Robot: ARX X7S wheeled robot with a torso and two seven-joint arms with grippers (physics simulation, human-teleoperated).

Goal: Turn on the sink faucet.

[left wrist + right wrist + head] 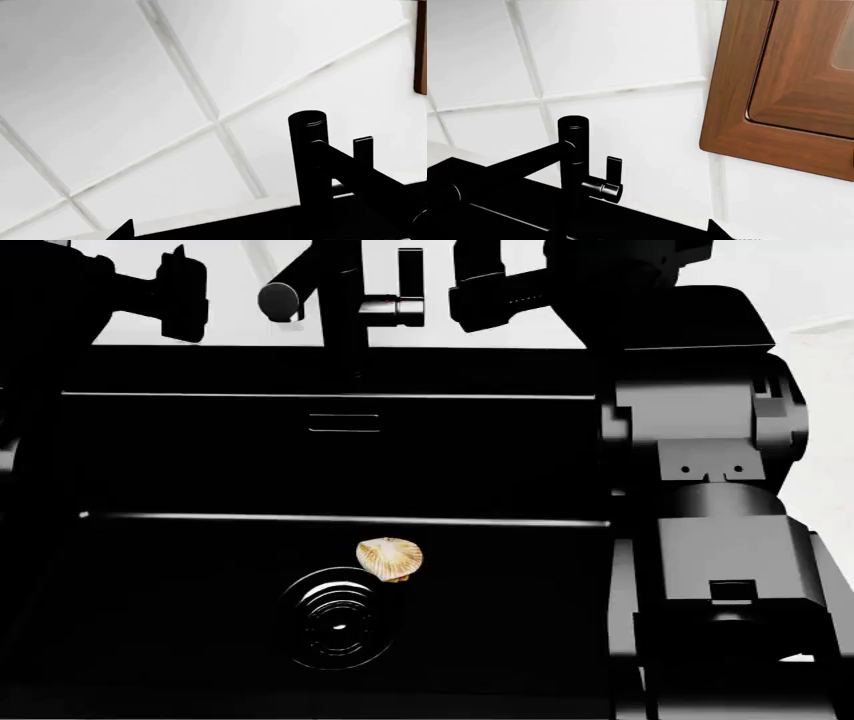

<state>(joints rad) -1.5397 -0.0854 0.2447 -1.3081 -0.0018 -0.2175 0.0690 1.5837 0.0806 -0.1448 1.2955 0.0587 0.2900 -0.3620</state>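
The sink faucet (350,310) stood at the back rim of the sink (200,455), left of centre at the top of the head view, its post upright, its spout (283,298) angled toward the camera and its short side lever (408,280) pointing up. Down in the glossy black basin, a pale scallop shell (390,558) lay touching the upper right edge of the round ringed drain (338,618), with the slot overflow (344,422) on the back wall. The left gripper (180,292) hung beside the spout, apart from it; how far its fingers stood open I could not tell, black on black. The right gripper (487,295) sat just right of the lever, not clearly touching it, and its opening was equally unreadable. From the right wrist camera, the faucet post (574,165) rose against white tile (620,45), lever (613,169) up, a wooden cabinet door (774,100) alongside. The left wrist camera caught the post (308,150) too.
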